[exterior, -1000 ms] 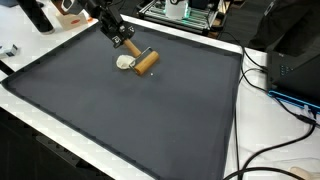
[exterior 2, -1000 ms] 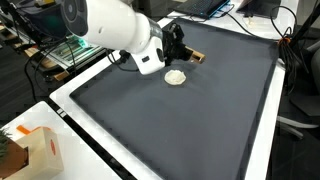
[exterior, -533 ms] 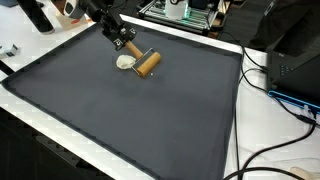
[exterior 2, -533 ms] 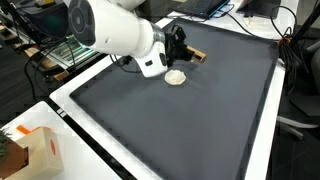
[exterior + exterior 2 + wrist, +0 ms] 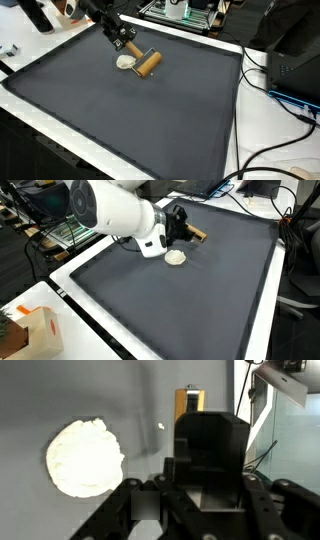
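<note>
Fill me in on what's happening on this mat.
A robot arm is working over a dark mat. Its fingers look closed on one end of a small wooden roller, held low at the mat. A flattened white lump, much like dough, lies on the mat right beside the roller, and the fingers are not touching it.

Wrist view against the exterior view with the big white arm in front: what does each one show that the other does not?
Only the wrist view: the white lump close up, with its ragged edge. Only that exterior view: the white arm, the whole dark mat with its white border, and a cardboard box. Both: the lump, the wooden cylinder beside it, and the black gripper, shut, at the cylinder.
</note>
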`<action>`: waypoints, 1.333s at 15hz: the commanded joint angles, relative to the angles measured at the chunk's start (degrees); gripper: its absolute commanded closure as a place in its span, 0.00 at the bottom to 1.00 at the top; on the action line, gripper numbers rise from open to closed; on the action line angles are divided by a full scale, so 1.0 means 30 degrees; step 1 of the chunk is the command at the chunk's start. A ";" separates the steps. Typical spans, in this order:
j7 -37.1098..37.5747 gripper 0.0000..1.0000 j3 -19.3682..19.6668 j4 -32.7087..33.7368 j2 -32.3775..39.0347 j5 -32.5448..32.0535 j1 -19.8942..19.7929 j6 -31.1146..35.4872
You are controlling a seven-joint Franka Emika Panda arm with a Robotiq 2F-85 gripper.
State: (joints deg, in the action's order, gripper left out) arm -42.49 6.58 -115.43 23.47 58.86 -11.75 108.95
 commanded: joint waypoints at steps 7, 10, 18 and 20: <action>0.3466 0.76 0.0046 -0.0690 -0.2324 -0.0154 0.0510 0.0848; 0.5486 0.76 0.0073 -0.1085 -0.3471 -0.0814 0.1091 0.2489; 1.5593 0.76 -0.0105 -0.2005 -0.5988 -0.9266 0.3052 0.7436; 1.8520 0.76 -0.0190 -0.1902 -0.6242 -1.2228 0.3283 0.7235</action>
State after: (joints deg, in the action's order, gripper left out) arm 2.24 6.26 -119.07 7.91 32.12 -2.93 129.80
